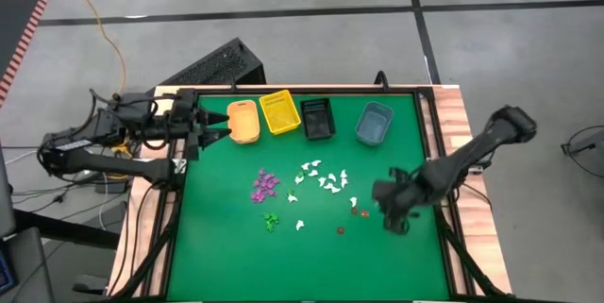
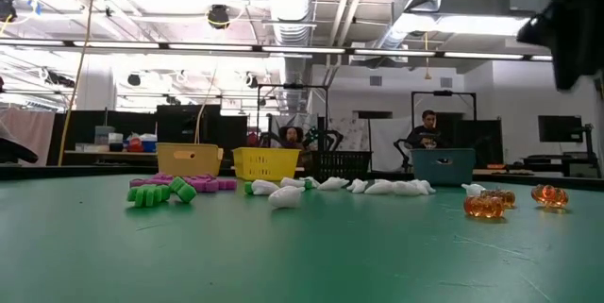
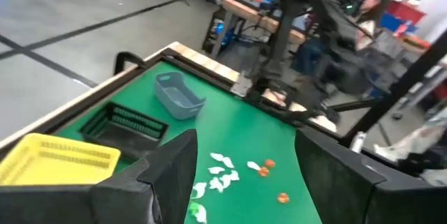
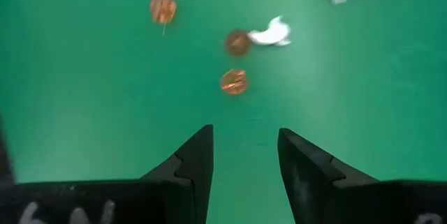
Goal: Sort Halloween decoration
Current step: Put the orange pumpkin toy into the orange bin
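Green felt-looking matting covered the bench [image 1: 217,246], framed by a pale wood rim. Scattered across its middle were the Halloween decoration pieces: a clump of purple trinkets [image 1: 265,185], a couple of ridged green trinkets [image 1: 271,220] just nearer the front edge, a loose spread of glossy white trinkets [image 1: 322,177] with pointy little shapes, and three round, translucent orange-brown trinkets [image 4: 234,81] toward the right edge that looked like tiny pumpkins.

Along the far edge sat four small rectangular bins in a row: a smooth orange bin [image 1: 243,121], a yellow bin [image 1: 279,111] with mesh-style walls, a black bin [image 1: 317,118] with slatted sides, and a blue-grey bin [image 1: 374,123] with rounded corners.

Right tool [image 4: 244,155] hung just above the matting near the right edge, its two dark wedge-shaped fingers parted a moderate way with nothing between them, the orange-brown pieces lying just ahead of the tips. Left tool [image 1: 212,127] waited at the far left corner beside the orange bin, its chunky matte-black fingers [image 3: 167,175] spread wide and empty.
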`<state>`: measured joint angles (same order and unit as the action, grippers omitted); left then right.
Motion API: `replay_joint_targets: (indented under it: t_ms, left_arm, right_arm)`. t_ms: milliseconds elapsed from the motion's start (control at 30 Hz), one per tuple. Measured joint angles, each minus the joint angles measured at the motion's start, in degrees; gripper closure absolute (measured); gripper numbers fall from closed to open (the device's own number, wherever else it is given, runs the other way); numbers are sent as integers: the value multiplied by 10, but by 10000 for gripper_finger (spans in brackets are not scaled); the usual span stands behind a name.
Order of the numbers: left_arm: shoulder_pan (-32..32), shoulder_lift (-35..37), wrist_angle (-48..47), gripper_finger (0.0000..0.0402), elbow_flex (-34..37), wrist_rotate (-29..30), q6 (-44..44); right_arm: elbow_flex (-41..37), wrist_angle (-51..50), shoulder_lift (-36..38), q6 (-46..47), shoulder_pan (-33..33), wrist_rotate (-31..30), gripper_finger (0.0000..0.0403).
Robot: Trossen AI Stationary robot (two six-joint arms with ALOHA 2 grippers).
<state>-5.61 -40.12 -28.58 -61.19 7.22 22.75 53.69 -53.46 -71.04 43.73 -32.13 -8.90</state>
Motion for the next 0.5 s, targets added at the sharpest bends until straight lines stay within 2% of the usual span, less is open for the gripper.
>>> replay_joint_targets:
  t_ms: [100, 267, 500]
  left_arm:
    - [0, 1, -7, 170, 0, 20, -2]
    - [0, 5, -8, 170, 0, 22, -7]
    - [0, 8, -27, 170, 0, 22, -3]
  right_arm:
    - [-2, 42, -61, 3, -16, -2, 245]
    - [6, 81, -134, 8, -16, -6, 232]
    - [7, 83, -189, 4, 13, -4, 191]
